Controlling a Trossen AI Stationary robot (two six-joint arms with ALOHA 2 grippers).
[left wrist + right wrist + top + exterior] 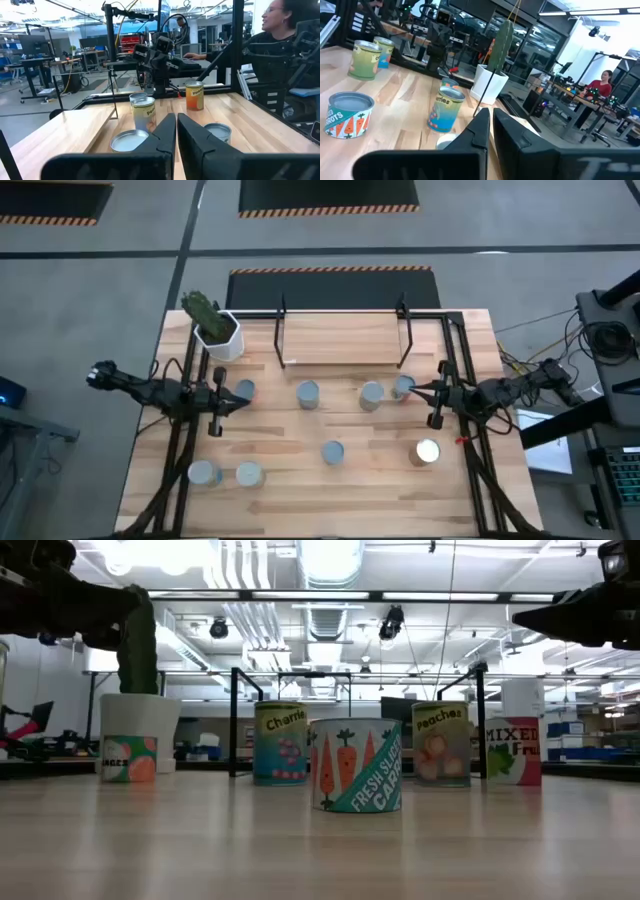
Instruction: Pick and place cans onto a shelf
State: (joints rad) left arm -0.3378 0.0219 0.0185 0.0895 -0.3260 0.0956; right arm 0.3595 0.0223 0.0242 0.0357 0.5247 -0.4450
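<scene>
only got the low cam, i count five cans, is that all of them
Observer: No, the high view shows eight cans.
Operator: anything on the shelf yet
Observer: Nothing; the shelf is bare.
Operator: where are the grippers
Observer: The left gripper is by the left end can of the back row. The right gripper is by the right end can. Both are shut.
</scene>
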